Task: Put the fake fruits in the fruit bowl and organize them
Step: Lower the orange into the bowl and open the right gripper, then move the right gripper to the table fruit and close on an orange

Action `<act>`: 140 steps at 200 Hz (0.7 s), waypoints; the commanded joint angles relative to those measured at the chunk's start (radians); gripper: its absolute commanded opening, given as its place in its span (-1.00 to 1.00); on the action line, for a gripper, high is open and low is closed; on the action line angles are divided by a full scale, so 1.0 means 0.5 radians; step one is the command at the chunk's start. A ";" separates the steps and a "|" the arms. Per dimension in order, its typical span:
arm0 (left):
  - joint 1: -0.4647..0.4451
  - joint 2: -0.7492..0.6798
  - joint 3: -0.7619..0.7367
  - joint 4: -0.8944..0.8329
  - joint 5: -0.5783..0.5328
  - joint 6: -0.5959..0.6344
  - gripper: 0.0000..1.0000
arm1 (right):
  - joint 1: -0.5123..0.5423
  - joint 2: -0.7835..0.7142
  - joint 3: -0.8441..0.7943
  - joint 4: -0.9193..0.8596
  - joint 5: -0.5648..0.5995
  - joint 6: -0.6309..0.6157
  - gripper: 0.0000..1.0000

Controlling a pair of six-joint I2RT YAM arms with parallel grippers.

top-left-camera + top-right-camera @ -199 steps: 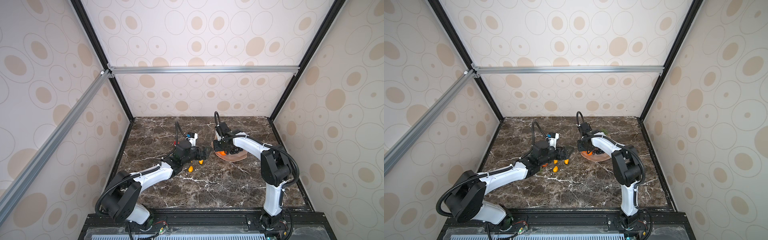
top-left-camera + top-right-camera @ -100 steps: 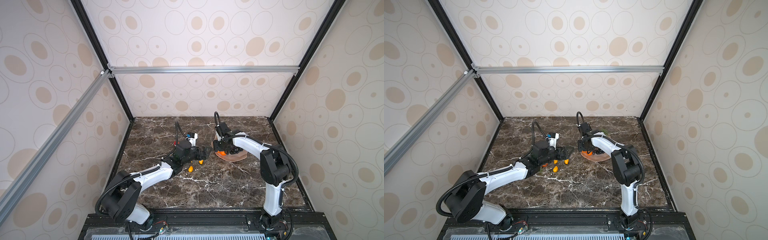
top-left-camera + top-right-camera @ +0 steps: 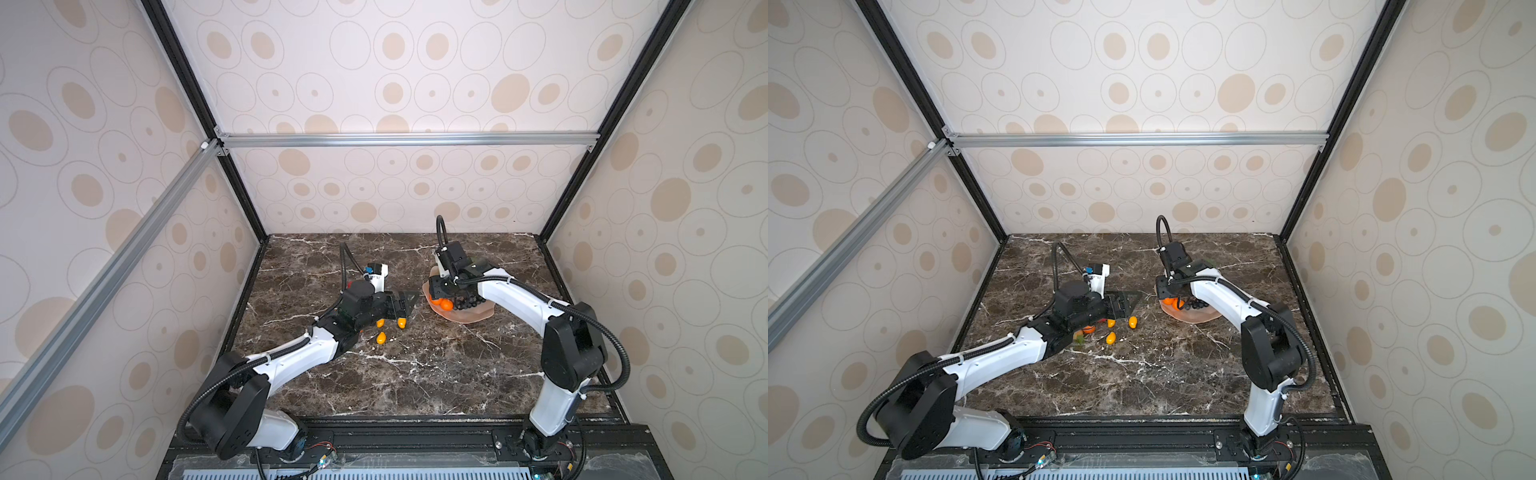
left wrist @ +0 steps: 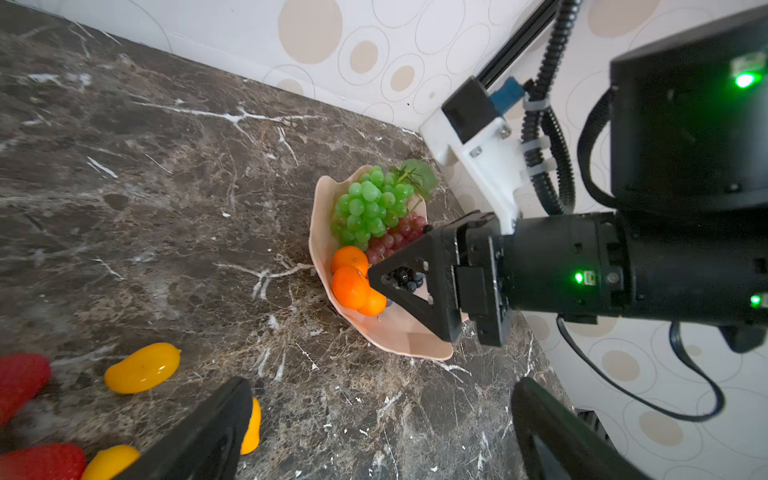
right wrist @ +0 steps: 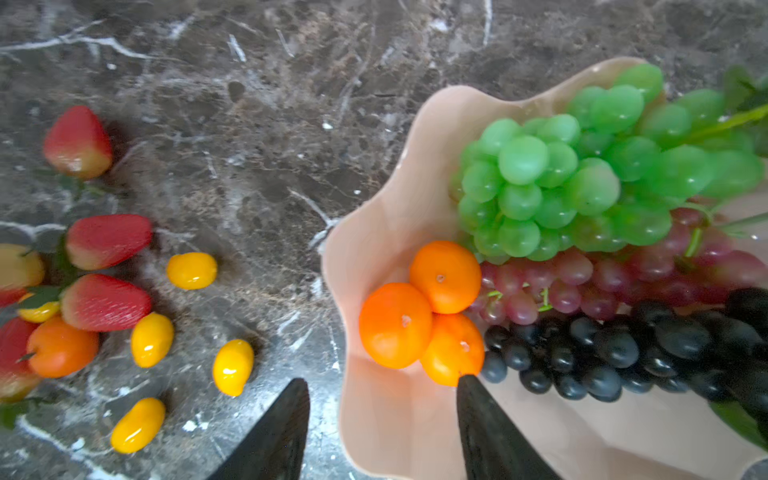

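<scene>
three oranges [image 5: 419, 316] sit in the pink bowl [image 5: 374, 232] beside green, red and black grapes [image 5: 582, 274]. the right gripper [image 5: 384, 380] hangs over the bowl's edge, fingers apart, holding nothing. the left gripper [image 4: 382, 384], fingers spread wide, is above the table [image 5: 249, 124], near the strawberries [image 5: 106, 239] and little yellow fruits [image 5: 191, 270].

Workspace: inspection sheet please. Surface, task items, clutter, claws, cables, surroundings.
Surface: marble tabletop, no spills seen.
Job's things: fruit bowl holds three tangerines, green grapes, red-purple grapes and black grapes; strawberries, kumquats and one loose tangerine lie outside on the table.
Clutter: nothing seen.
Claws: left claw open, empty, by the kumquats; right claw open, straddling the bowl's rim, holding nothing.
Cables: black corrugated hose on each arm, clear of the fruit.
Surroundings: patterned walls, aluminium frame.
</scene>
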 commanded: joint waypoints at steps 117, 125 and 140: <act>0.774 -0.973 -0.427 -0.794 -0.003 0.086 0.96 | 0.653 0.438 0.461 0.003 -0.201 0.087 0.09; 0.813 -0.995 -0.445 -0.806 0.039 0.085 0.96 | 0.676 0.470 0.503 -0.014 -0.205 0.096 0.09; 0.874 -1.028 -0.478 -0.823 0.093 0.082 0.96 | 0.726 0.542 0.586 -0.054 -0.205 0.085 0.08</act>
